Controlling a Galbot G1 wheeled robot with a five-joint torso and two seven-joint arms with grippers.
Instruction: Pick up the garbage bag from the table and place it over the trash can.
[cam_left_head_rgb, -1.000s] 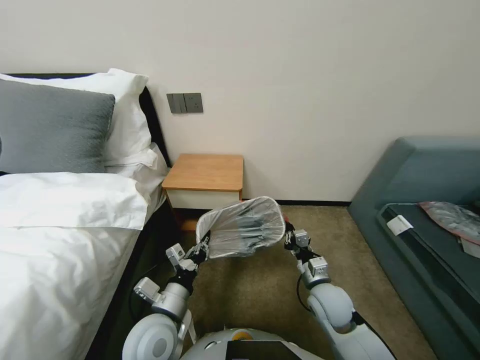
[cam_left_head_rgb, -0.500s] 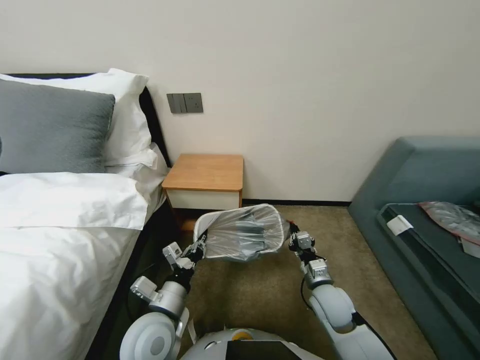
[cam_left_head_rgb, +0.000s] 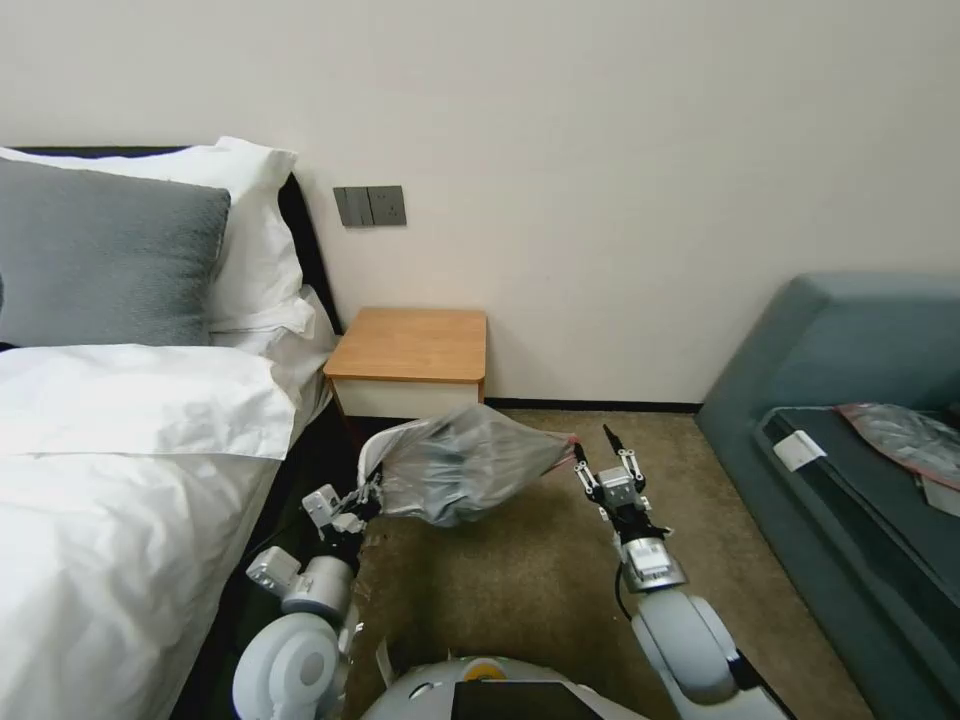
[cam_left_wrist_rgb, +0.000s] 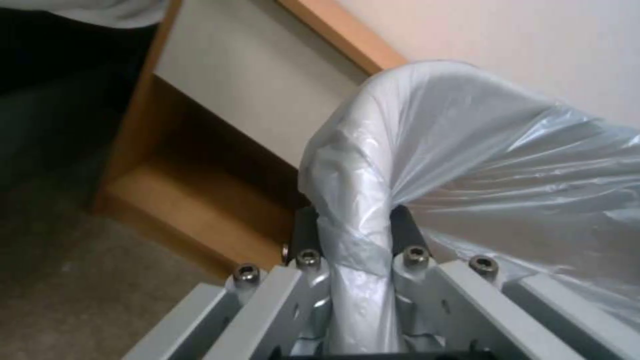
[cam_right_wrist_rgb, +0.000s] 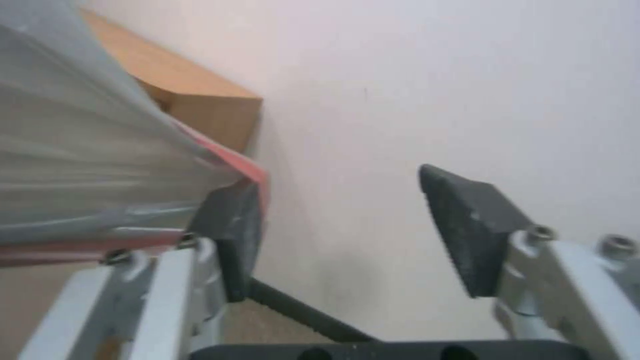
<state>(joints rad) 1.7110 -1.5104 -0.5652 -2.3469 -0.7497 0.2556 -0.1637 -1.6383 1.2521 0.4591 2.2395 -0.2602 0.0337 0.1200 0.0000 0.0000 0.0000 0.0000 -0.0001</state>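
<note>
In front of the nightstand (cam_left_head_rgb: 410, 345), the garbage bag (cam_left_head_rgb: 470, 465) covers the trash can (cam_left_head_rgb: 372, 462); left gripper (cam_left_head_rgb: 368, 494) jaws clamp the wrapped rim, right gripper (cam_left_head_rgb: 607, 452) jaws wide, beside the pink edge; next, I'd judge, setting it down.

Both arms are showing glossy white rounded shells with silver-grey metal joint blocks toward the wrists, and a thin black cable is running along the right forearm. The left gripper (cam_left_head_rgb: 368, 490) and right gripper (cam_left_head_rgb: 594, 448) are showing pale grey metal linkages fastened with dark hex-socket screws, ending in black textured pads (cam_right_wrist_rgb: 470, 227). The near torso is showing white with a dark panel.
</note>
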